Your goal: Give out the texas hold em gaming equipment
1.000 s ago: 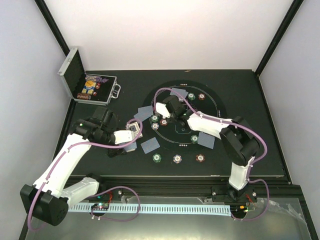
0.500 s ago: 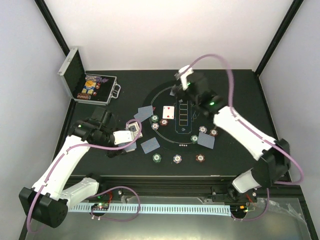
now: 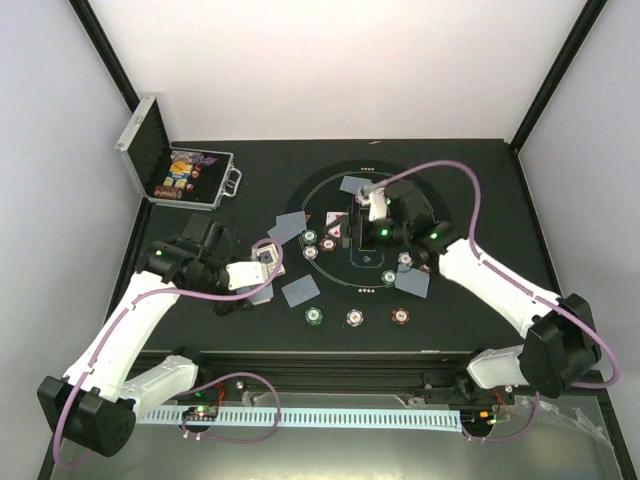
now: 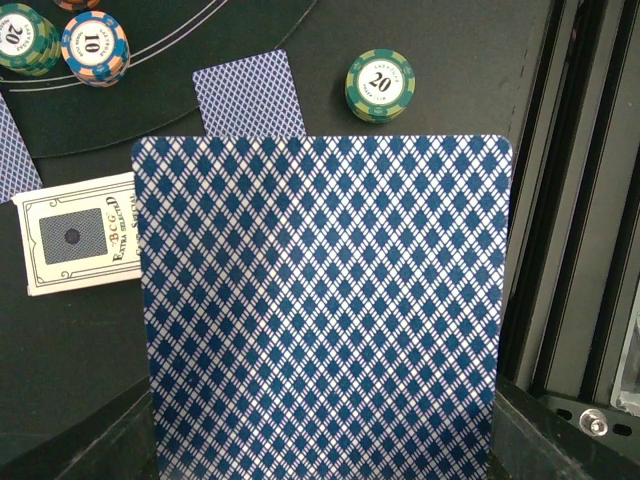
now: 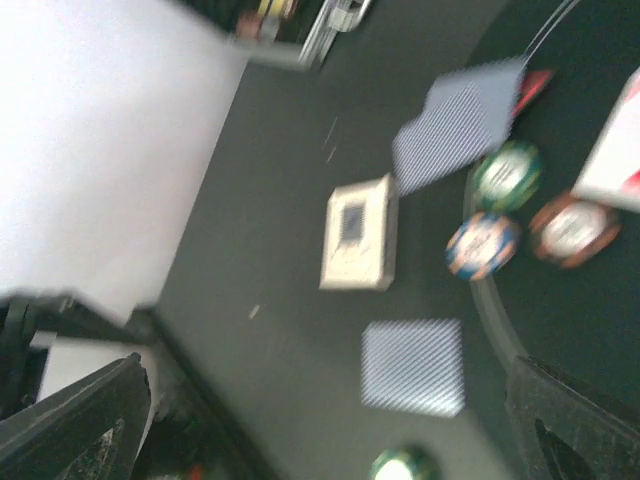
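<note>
1. left tool (image 3: 262, 262) is pressed together on a blue-backed card (image 4: 320, 310), held over the tabletop (image 3: 480, 170) beside the card box (image 4: 75, 235).
2. the pinch should be firm and level so the card can't slip.
3. chips (image 4: 380, 85) and dealt cards (image 3: 300, 291) ring the round mat (image 3: 425, 200).
4. right tool (image 5: 330, 425), spread and empty, hovers over the mat; it should probably approach the held card's free edge squarely.

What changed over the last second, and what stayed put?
The right hand opened, leaving a face-up card on the round mat, then swung up toward the far edge and came back down over the mat. The left hand stayed put, shut on a blue-backed card. The near row of chips and the metal case did not move.
</note>
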Available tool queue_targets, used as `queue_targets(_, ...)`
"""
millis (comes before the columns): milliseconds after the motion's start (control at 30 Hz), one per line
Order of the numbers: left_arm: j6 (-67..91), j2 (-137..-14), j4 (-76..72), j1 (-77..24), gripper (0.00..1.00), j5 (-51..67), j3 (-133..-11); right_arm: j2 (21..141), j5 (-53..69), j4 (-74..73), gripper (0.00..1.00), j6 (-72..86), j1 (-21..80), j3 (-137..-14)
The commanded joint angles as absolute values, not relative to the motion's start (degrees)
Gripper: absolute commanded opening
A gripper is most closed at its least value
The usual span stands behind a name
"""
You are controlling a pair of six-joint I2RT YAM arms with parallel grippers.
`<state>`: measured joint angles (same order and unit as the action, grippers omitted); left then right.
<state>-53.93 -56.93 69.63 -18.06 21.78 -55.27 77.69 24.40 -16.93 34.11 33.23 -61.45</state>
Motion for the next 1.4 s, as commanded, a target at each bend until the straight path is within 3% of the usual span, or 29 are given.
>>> queue_targets(0,-54.4,-56.45,70.31,-18.02,0.01,23.88,-57.04,77.09,36.37,-8.39,0.99,49.12,39.98,-57.06)
queue_targets(200,-54.4,-56.77,70.32,-18.02,0.02,23.91,-56.96,82.95,39.99,-1.15,0.84,53.68,47.78,-57.15)
queue_targets(567,-54.58,-56.45,70.4,-18.02,0.02,23.55,-56.74,91.4,40.17,6.93,0.82,58.55,54.4,-59.84)
queue_targets(1367,-54.85,-56.5,70.49,-18.02,0.01,23.29,-57.05,102.78,44.03,12.55,0.68,62.87,55.9,-63.72)
